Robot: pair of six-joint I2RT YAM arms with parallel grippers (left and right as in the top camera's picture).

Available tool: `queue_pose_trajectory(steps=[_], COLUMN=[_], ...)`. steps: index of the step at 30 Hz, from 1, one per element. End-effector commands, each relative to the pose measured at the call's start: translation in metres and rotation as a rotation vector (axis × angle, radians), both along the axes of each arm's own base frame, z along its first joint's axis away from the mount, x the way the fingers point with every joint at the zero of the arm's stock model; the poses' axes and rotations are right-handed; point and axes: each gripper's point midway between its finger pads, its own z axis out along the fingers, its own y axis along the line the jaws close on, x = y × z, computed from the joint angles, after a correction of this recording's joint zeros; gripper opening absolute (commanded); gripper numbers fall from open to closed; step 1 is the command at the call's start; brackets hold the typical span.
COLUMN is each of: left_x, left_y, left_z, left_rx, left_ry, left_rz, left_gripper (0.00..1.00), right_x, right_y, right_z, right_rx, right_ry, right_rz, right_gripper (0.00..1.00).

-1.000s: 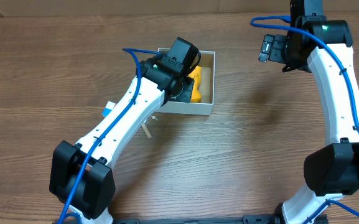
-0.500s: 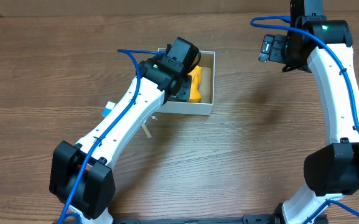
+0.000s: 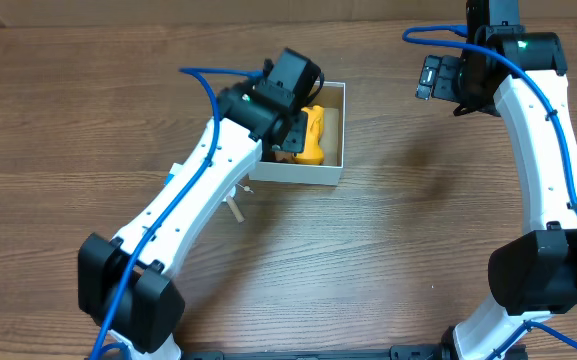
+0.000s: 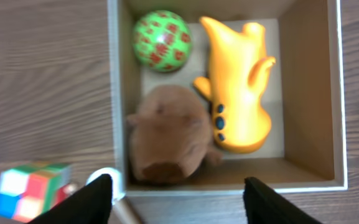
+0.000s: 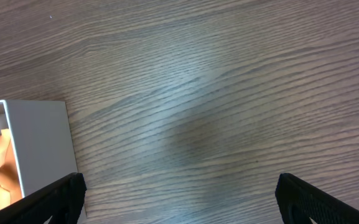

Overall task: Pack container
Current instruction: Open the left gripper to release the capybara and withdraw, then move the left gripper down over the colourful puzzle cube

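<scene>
Above the container (image 4: 303,93), left gripper (image 4: 178,183) wide open, empty; colour cube (image 4: 33,190) just outside container wall, nearer this arm.

1. The left arm (image 3: 193,200) is stretching from near left toward far centre, its left gripper (image 4: 179,205) pointing down, jaws apart, gripping nothing.
2. The right arm (image 3: 543,150) is reaching far right, its right gripper (image 5: 185,202) hanging wide and empty.
</scene>
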Motion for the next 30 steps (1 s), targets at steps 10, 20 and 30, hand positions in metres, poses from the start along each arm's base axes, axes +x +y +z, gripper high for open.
queue_pose_trajectory(steps=[10, 20, 30], left_x=[-0.02, -0.019, -0.043], left_y=[0.128, 0.142, 0.163], left_z=[0.031, -0.048, -0.101], left_rx=[0.069, 0.056, 0.124], left_ry=[0.104, 0.201, 0.282], left_rz=[0.284, 0.125, 0.11], left_gripper=[0.77, 0.76, 0.76], right_x=[0.002, 0.002, 0.002], right_y=[-0.004, -0.004, -0.004], right_z=[0.016, 0.016, 0.016], right_rx=[-0.003, -0.003, -0.003], right_ry=[-0.044, -0.043, -0.043], right_rz=[-0.015, -0.015, -0.015], right_gripper=[1.0, 1.0, 1.0])
